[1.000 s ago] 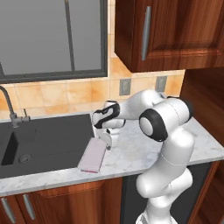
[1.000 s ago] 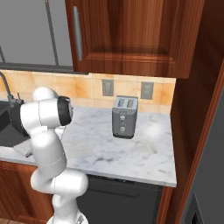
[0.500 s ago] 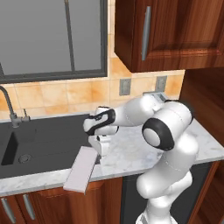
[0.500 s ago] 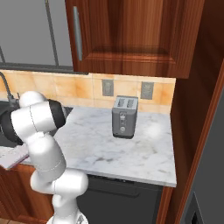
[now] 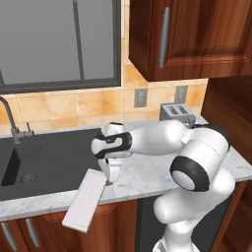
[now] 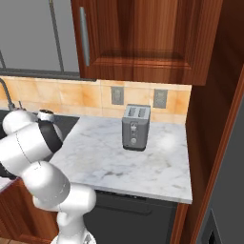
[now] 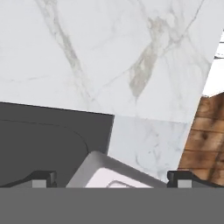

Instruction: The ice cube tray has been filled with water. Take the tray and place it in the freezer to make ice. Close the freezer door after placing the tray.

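The ice cube tray (image 5: 86,199), a thin pale slab, lies slanted over the front edge of the counter (image 5: 147,173), its lower end hanging in front of the cabinets. My gripper (image 5: 110,173) points down at the tray's upper end, next to the sink, with its jaws open. In the hand view one corner of the tray (image 7: 101,171) lies between the two fingertips (image 7: 42,178), and neither touches it. A tall grey panel (image 6: 228,181) fills the right edge of the right base view; I cannot tell whether it is the freezer door.
The dark sink (image 5: 44,160) with its faucet (image 5: 10,120) is left of the gripper. A grey toaster (image 6: 135,127) stands against the tiled wall on the marble counter. Wooden wall cabinets (image 6: 138,38) hang overhead. A black dishwasher front (image 6: 128,217) sits under the counter.
The tray has slid from flat on the counter out over the front edge and tilted down. The arm has stretched left and forward after it, with the jaws open throughout.
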